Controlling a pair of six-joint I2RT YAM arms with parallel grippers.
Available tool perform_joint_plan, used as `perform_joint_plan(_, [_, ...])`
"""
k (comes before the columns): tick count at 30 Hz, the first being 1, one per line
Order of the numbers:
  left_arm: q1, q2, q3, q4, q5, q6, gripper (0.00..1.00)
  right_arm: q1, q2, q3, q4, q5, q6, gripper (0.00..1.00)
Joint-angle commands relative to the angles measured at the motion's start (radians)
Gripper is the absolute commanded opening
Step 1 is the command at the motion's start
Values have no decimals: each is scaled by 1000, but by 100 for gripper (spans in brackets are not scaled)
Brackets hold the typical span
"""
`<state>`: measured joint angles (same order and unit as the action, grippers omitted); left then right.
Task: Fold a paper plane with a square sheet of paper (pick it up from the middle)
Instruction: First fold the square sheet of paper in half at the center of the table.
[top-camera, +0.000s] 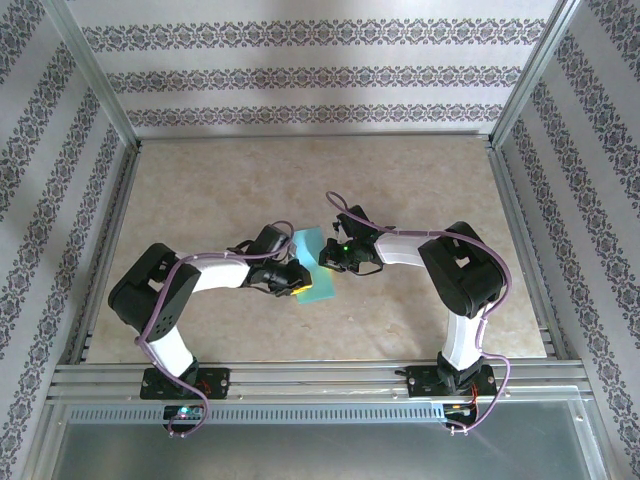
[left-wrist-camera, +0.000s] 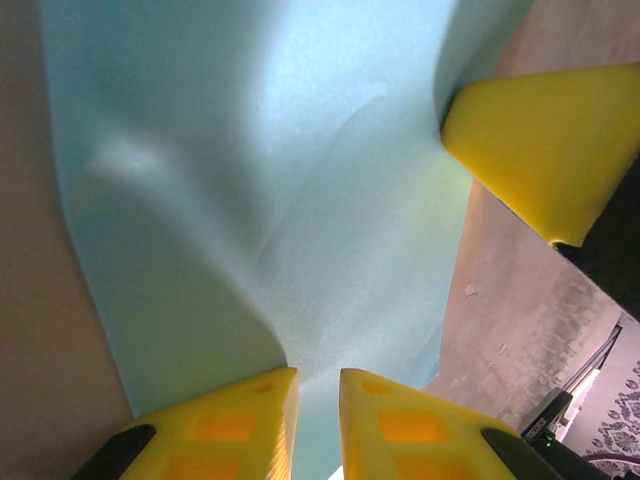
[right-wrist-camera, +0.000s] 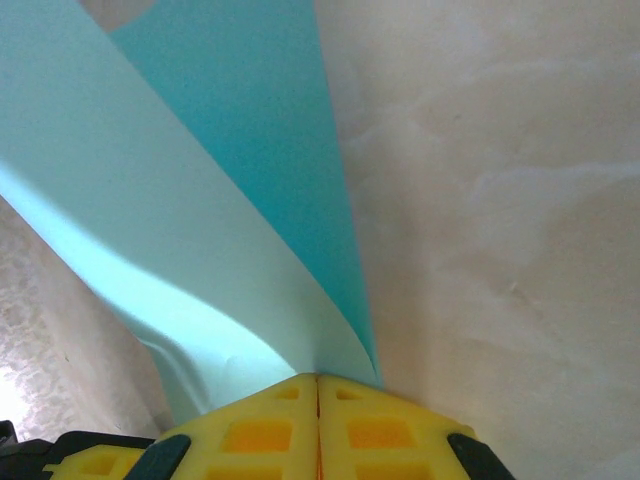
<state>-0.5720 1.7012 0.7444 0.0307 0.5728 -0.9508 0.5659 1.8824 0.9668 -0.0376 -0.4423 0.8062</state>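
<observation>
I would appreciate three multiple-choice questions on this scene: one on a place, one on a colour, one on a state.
1. Where is the sheet of paper?
A. On the table, between the left gripper and right gripper.
B. Far left corner.
C. On the rail.
2. What colour are the right gripper's fingers?
A. Red.
B. Yellow.
C. White.
3. How do the right gripper's jaws stand?
A. Wide open.
B. Shut on nothing.
C. Shut on the paper.
1 A: the top view shows it between them. 2 B: the wrist view shows yellow. 3 C: the paper runs out from closed jaws.
</observation>
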Motion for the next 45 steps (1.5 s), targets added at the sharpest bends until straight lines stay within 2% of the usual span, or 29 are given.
perform_joint_plan(1, [-9,-6,-74,-57,9,4,20,5,110,-56,-180,168,-7,8])
perform_joint_plan(3, [-9,0,-79,-138,33,51,19,5,112,-54,-179,168,-10,8])
perform_joint_plan(7, [-11,-52,-89,-310,4,151,19,3,115,-57,-179,169,-13,8])
perform_joint_plan(14, [-14,-159,-24,-467,-50,245,19,3,124,-60,-177,174,-10,8])
perform_joint_plan(17, [-14,-187,35,-438,-69,216,19,3,125,-61,-177,174,-10,8])
perform_joint_plan(20, [-14,-181,44,-284,-73,128,19,3,128,-63,-174,174,-9,8])
perform_joint_plan(23, [-19,-128,31,-136,-61,42,19,2,130,-63,-173,173,-7,8])
perform_joint_plan(26, [-37,-68,15,-69,-50,4,18,3,130,-66,-172,174,-7,8])
perform_joint_plan(32, [-62,-70,-46,-120,-56,35,17,3,129,-71,-170,174,-6,8])
perform_joint_plan(37, [-62,-154,-113,-329,-78,166,18,0,125,-76,-172,174,-12,8])
perform_joint_plan(40, [-60,-194,-76,-403,-104,212,17,0,128,-77,-171,176,-13,8])
perform_joint_plan(45, [-35,-225,77,-358,-149,219,18,0,140,-74,-173,182,-12,8])
